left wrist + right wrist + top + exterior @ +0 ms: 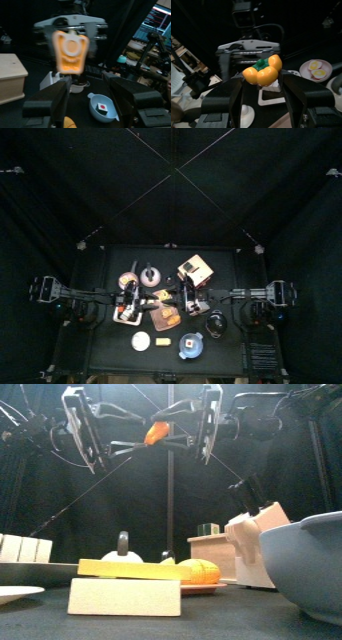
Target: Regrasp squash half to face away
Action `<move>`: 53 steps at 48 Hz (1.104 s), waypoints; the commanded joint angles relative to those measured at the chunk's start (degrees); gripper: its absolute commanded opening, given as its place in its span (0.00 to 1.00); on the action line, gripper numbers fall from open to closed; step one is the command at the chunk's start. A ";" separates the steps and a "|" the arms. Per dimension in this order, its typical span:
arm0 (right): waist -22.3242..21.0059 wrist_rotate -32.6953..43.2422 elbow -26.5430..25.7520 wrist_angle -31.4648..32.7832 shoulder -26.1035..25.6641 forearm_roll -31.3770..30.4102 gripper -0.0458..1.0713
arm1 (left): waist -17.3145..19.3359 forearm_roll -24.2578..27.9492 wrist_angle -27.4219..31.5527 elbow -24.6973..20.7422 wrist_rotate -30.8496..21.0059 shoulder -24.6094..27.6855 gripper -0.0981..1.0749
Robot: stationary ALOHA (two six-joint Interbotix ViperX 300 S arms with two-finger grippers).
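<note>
Bowl (310,564), lower right foreground; squash half (158,431) aloft upper centre, clamped in right tool (203,446); left tool (123,448) spread apart beside it: should withdraw clear without nudging.

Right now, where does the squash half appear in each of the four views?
Top view: too small to pick out among the arms at the table's middle.
Front view: squash half high up, between the two arms.
Left wrist view: its cut face, centre, beyond the open left end effector.
Right wrist view: its orange rounded back, centre, in the right end effector.
Shared landmark: the blue bowl.
</note>
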 commanded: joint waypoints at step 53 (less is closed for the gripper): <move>1.58 -0.18 1.93 0.88 0.18 -1.14 0.71 | 2.46 -16.88 13.27 4.92 25.22 -10.28 0.96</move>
